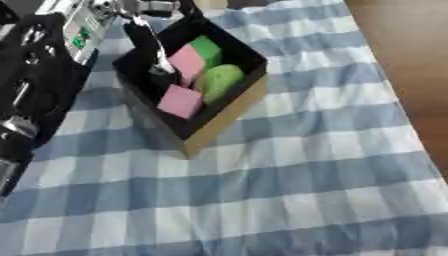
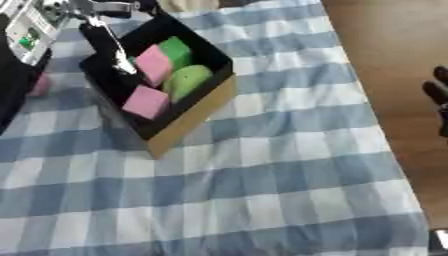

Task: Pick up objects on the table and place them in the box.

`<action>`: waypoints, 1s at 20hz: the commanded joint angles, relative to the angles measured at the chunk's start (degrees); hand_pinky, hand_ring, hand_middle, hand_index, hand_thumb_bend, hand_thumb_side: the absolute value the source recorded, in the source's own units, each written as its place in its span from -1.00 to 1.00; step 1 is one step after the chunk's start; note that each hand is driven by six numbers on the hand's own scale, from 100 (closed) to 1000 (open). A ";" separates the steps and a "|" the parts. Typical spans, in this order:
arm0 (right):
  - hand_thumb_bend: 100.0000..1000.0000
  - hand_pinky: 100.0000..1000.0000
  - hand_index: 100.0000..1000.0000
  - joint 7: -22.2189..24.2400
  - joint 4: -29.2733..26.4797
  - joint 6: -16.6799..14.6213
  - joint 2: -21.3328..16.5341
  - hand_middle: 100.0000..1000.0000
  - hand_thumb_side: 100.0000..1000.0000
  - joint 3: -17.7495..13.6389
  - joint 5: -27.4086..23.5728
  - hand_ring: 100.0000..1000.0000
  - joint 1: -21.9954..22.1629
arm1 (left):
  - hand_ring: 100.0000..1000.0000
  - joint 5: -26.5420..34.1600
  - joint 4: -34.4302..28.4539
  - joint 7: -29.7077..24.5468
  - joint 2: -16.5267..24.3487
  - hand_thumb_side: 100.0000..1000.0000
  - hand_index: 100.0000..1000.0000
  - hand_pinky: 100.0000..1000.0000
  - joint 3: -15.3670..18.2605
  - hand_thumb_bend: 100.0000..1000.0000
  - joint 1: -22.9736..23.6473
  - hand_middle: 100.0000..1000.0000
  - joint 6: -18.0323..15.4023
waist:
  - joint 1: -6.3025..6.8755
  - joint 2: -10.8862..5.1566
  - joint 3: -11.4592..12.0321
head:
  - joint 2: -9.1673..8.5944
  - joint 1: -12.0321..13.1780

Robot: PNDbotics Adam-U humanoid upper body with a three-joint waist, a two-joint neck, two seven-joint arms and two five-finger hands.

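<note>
Box (image 1: pixel 219 117) sits on the checked cloth toward the far left of the table, turned corner-on to the camera: black inside, tan cardboard outside. Four items inside. Two pink blocks: one (image 1: pixel 185 62) standing on edge mid-box, the other (image 1: pixel 180 100) lying nearer the front corner. A green block (image 1: pixel 207 49) is behind the upright pink one, touching it. A rounded green object (image 1: pixel 219 80) lies against the right wall, between the two pink blocks and just beside both. Can't tell what the round one is beyond colour and shape.

Left hand (image 1: pixel 156 47) is over the box's left wall, dark fingers (image 1: pixel 163 64) pointing down into the interior, tips close to the upright pink block. Whether they touch it, can't tell. Fingers look straight, nothing held between them, so released.

The left arm's silver and black housing, with a green mark on it, enters from the upper left corner.

Right hand (image 2: pixel 437 92): only dark fingertips showing at the right edge of the right eye view, over the bare wooden table top, well apart from the box. Open or closed, can't tell.

Blue-and-white cloth (image 1: pixel 289 190) covers part of the table. A small pinkish shape (image 2: pixel 38 84) shows at the left edge in the right eye view, outside the box; can't identify it.
</note>
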 commanded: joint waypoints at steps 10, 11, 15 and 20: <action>-1.00 0.98 1.00 -0.28 -1.14 -0.72 -1.24 -0.25 -0.06 -0.43 -0.40 1.00 0.05 | 0.77 -1.69 -5.48 -2.75 5.35 -0.51 0.80 0.81 5.47 0.21 -0.97 0.58 -1.97 | 0.34 -1.40 0.92 | 0.22 -0.03; -1.00 0.98 1.00 -0.32 -1.14 -0.81 -1.26 -0.25 -0.06 -0.45 -0.44 1.00 0.11 | 0.76 -1.95 -5.68 -2.69 6.08 -0.52 0.80 0.81 5.82 0.23 -0.83 0.57 -1.52 | 0.31 -1.42 1.03 | 0.26 0.03; -1.00 0.98 1.00 -0.41 -1.14 -1.14 -1.29 -0.25 -0.06 -0.55 -0.46 1.00 0.36 | 0.77 -3.69 -4.82 -2.51 9.36 -0.55 0.79 0.80 6.79 0.30 0.00 0.57 -0.24 | 0.17 -1.47 1.50 | 0.27 0.44; -1.00 0.98 1.00 -0.44 -1.14 -1.67 -1.21 -0.25 -0.06 -0.65 -0.44 1.00 0.63 | 0.77 -6.04 -2.26 -1.57 13.18 -0.55 0.78 0.79 8.05 0.34 1.87 0.57 0.71 | -0.12 -1.41 1.97 | 0.24 0.50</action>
